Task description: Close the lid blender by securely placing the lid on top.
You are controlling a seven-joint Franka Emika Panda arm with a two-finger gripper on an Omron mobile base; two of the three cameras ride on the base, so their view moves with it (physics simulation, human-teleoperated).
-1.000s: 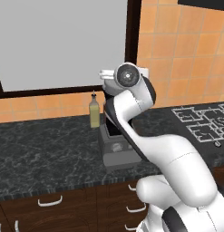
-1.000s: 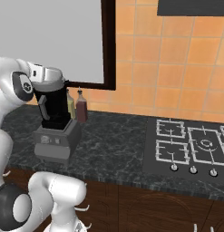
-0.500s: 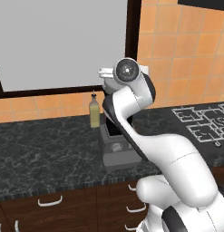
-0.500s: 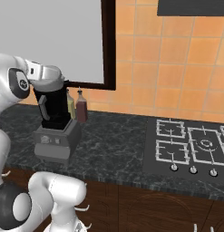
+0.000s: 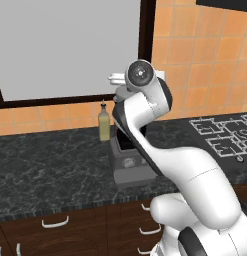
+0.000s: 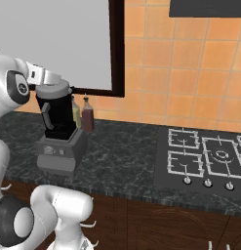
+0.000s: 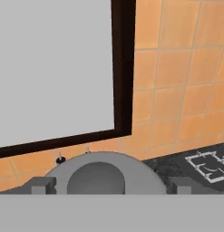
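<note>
Judging from the right base view, I see the lid (image 6: pixel 53 91) seated on top of the blender (image 6: pixel 59 132) jar on the counter (image 6: pixel 122 151). My jaws stand apart astride it, so only withdrawing remains.

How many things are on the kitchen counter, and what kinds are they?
Blender (black jar on a grey base): 1
Lid (light grey, on top of the jar): 1
Bottles: 2, one yellowish bottle and one dark reddish bottle
Stove top with burners: 1
Total: 5
</note>
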